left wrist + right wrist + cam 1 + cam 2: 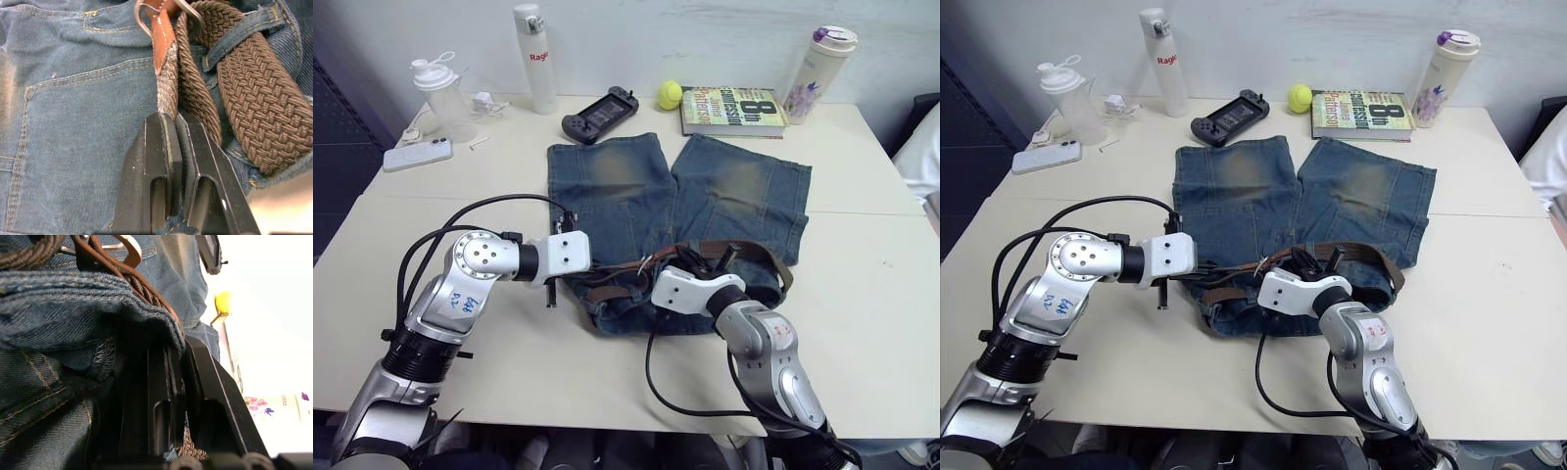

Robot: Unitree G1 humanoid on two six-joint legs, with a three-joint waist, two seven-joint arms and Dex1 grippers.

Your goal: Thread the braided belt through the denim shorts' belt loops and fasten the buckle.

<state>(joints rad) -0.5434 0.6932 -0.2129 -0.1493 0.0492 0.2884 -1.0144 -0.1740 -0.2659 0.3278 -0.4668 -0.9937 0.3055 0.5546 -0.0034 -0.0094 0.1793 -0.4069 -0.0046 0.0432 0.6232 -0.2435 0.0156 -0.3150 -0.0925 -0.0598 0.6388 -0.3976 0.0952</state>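
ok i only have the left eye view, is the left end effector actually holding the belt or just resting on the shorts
Observer: Holding it. In the left wrist view the left end effector is shut on the braided belt, just short of its tan leather tab.
Operator: where's the buckle from there
Observer: The buckle sits right past that tab, over the denim shorts.
Operator: any loop threaded
Observer: Yes, one of the belt loops crosses over a thicker run of the braid beside the grip.
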